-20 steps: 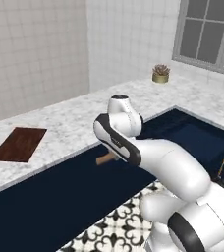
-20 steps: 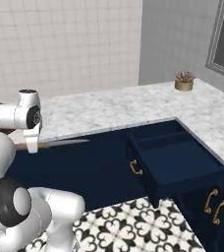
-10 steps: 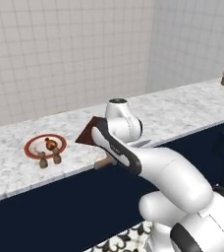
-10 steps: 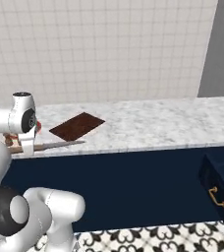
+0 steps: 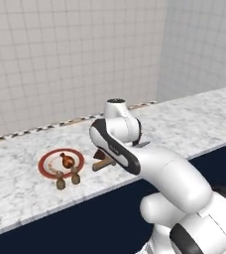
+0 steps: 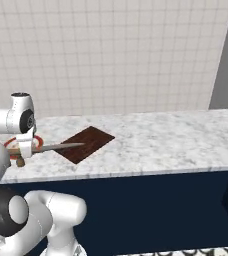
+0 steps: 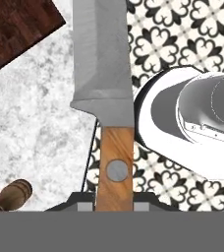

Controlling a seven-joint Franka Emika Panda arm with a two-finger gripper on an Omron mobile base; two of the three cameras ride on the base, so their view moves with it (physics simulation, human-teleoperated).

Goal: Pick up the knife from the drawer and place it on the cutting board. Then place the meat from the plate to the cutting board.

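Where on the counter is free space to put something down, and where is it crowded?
Free: the marble counter right of the cutting board, and the board's own top. Crowded: the left end, where the plate with the meat and two shakers stand close together.

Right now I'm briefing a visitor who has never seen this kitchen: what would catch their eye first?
First, the wooden-handled kitchen knife with its silver-grey blade, clamped in the white arm's gripper and held level over the front edge of the marble counter, tip toward the rectangular dark reddish-brown cutting board. Next, the red-rimmed round plate to the left, carrying the glossy reddish-brown meat, with two small brown shakers at its near edge.
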